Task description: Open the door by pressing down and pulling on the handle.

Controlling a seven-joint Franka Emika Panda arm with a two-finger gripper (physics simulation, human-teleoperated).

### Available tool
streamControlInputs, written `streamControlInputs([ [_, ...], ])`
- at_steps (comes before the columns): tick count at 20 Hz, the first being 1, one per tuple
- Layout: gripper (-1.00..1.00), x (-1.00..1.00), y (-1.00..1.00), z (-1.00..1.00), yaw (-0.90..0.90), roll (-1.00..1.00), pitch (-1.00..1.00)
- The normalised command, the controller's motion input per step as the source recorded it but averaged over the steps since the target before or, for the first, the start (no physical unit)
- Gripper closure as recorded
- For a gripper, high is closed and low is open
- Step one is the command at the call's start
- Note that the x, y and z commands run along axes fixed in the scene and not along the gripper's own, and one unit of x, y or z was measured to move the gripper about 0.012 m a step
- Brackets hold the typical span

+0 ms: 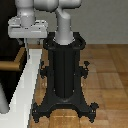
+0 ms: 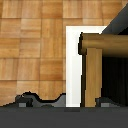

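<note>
Wood parquet floor (image 1: pixel 107 75) underlies the black pedestal (image 1: pixel 64 75) beside the door (image 1: pixel 7 30)

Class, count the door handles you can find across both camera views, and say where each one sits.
1. The same handle appears in both views: in the exterior view it projects at that view's left edge, below the gripper; in the wrist view it lies against the white frame. Others may be hidden.

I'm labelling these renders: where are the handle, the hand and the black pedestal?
handle (image 2: pixel 107 44), wrist view, on the horizontal brass-brown bar.
hand (image 1: pixel 31 43), exterior view, between the fingertips under the grey-white body.
black pedestal (image 1: pixel 65 67), exterior view, on the upright column.
</note>
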Motion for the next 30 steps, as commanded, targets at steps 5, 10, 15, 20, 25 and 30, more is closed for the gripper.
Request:
streamControlInputs([
  [5,-1.00,0.00,-0.20,0.00,0.00,0.00,0.00],
  [10,-1.00,0.40,0.00,0.00,0.00,0.00,0.00],
  [15,-1.00,0.20,0.00,0.00,-0.06,0.00,0.00],
  [20,-1.00,0.00,-0.20,0.00,-0.03,0.00,0.00],
  [25,-1.00,0.40,0.00,0.00,0.00,0.00,0.00],
  [30,-1.00,0.00,0.00,-0.40,0.00,0.00,0.00],
])
